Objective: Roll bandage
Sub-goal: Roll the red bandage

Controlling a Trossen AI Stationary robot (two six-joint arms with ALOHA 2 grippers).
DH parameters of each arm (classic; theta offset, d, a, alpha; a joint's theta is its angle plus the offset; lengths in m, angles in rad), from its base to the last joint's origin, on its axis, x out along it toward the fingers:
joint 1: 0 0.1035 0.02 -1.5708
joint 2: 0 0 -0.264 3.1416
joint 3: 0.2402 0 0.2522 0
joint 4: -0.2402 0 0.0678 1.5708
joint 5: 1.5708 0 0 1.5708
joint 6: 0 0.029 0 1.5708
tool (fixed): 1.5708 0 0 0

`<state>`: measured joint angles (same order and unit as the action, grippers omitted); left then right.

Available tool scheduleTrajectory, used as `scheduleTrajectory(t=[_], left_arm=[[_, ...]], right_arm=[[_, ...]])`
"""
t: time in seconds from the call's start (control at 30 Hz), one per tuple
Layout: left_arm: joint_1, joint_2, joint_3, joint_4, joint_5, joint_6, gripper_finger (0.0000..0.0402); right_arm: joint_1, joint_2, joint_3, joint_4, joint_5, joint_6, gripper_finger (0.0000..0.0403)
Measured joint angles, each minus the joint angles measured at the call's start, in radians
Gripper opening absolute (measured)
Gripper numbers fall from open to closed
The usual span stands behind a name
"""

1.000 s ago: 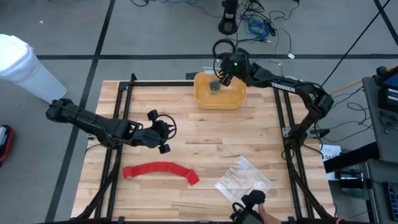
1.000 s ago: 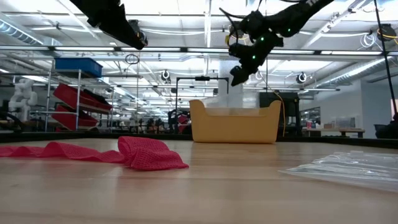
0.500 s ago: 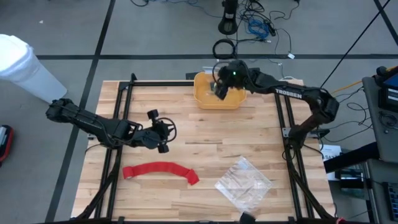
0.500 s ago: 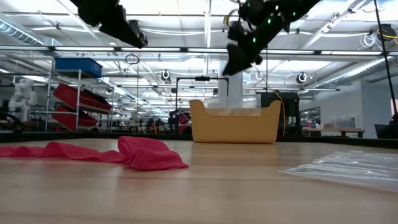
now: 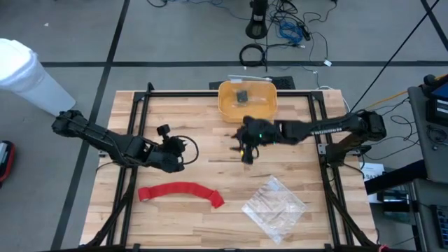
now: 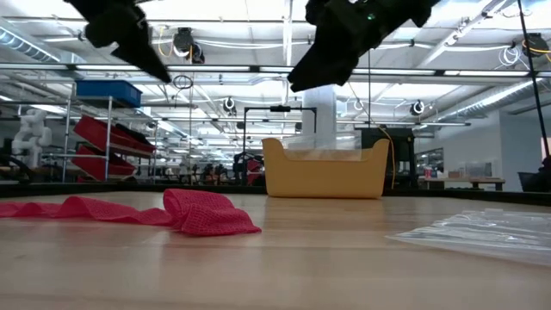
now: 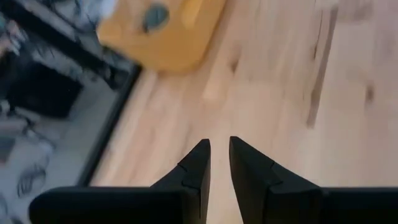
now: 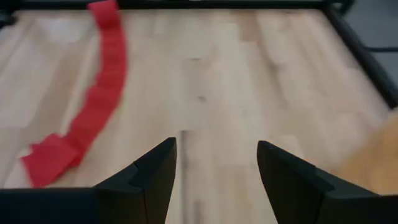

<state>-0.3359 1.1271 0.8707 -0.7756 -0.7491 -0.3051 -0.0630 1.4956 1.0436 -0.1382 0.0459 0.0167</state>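
Bandage (image 5: 180, 192) flat on table (image 5: 294, 161), near-left. Right gripper (image 5: 244, 150) mid-table, jaws wide, empty. Left gripper (image 5: 180, 155) above bandage, jaws narrowly apart, empty.

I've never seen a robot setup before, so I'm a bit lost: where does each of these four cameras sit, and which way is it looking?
High view: overhead, looking straight down on the table; both arms show.
Low view: at tabletop height, looking across the bandage into the room; arms hang above.
Left wrist view: on the left arm, past the left gripper toward the yellow bin.
Right wrist view: past the open right gripper toward the bandage, which the high and low views share.
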Motion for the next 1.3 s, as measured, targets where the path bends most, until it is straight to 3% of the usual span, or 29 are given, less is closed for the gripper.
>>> scheduleTrajectory(t=[0.3,0.53,0.63,0.97,1.3], left_arm=[[-0.032,0.0,0.0,-0.181,0.316,-0.381,0.0062],[-0.122,0.005,0.0,-0.269,0.528,-0.67,0.0009],[-0.185,0.014,0.0,-0.271,0.6,-0.758,0.0006],[-0.403,0.075,-0.001,-0.279,0.644,-1.205,0.0006],[-0.533,0.137,-0.001,-0.251,0.641,-1.459,0.0006]], right_arm=[[0.103,0.0,-0.083,0.101,0.011,0.065,0.021],[0.111,0.001,-0.118,0.121,0.011,0.07,0.021],[0.108,0.001,-0.136,0.12,0.019,0.065,0.021],[0.108,0.011,-0.28,0.226,0.062,0.045,0.021],[0.108,0.013,-0.327,0.307,0.059,-0.01,0.021]])
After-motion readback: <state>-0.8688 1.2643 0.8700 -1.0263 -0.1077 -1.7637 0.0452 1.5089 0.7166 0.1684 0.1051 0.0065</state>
